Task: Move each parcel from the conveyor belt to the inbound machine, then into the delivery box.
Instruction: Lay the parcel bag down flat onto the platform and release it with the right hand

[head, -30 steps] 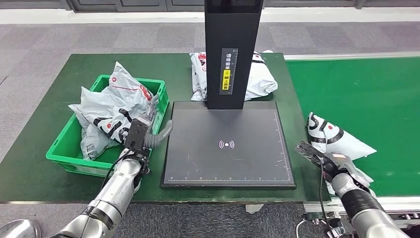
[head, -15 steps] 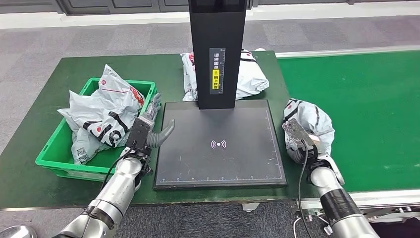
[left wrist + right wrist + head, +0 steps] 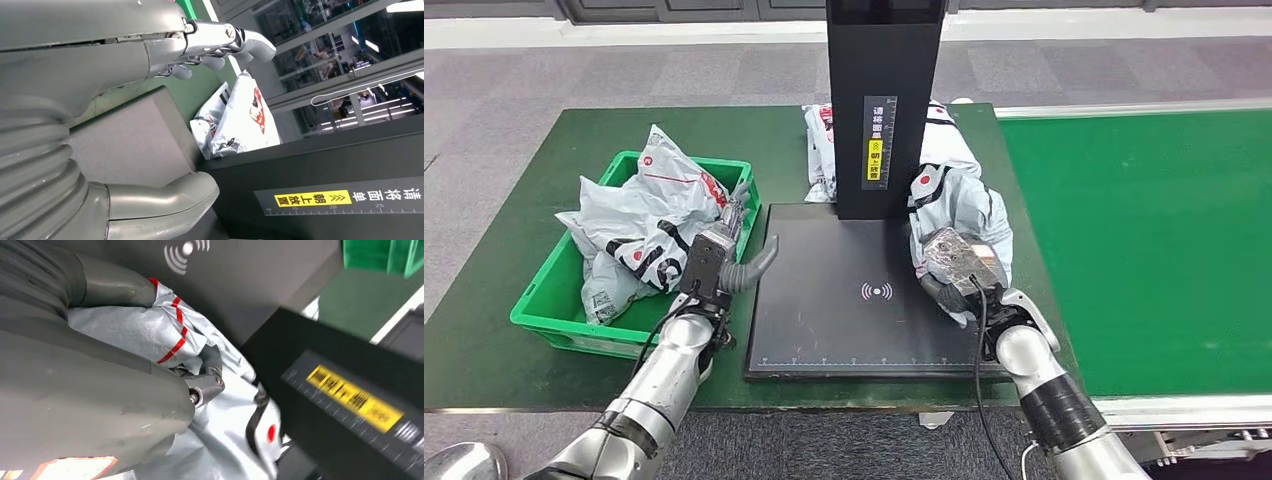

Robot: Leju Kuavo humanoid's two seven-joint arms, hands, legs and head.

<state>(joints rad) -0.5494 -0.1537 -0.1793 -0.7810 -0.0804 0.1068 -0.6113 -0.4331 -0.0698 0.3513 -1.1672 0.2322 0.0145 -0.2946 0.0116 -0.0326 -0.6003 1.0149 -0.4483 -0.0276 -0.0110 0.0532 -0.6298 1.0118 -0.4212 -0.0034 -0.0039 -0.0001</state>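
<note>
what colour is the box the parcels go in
Green; the box shows best in the head view, left of the black machine.

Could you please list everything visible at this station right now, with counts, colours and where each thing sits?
Held parcel: one, grey-white with red and black marks, over the right part of the scan plate, in the right hand's grip.
Parcels in box: several, grey-white, piled in the delivery box; exact count unclear.
Parcel behind column: at least one, grey-white, on the table behind the black column.
Delivery box: one, green, on the left of the table.
Inbound machine: one, black flat plate with a tall black column, at the table's centre.
Conveyor belt: one, green, on the right.
Table: one, dark green top.
Left hand: grey, holds nothing, between box and plate.
Right hand: grips the held parcel.
</note>
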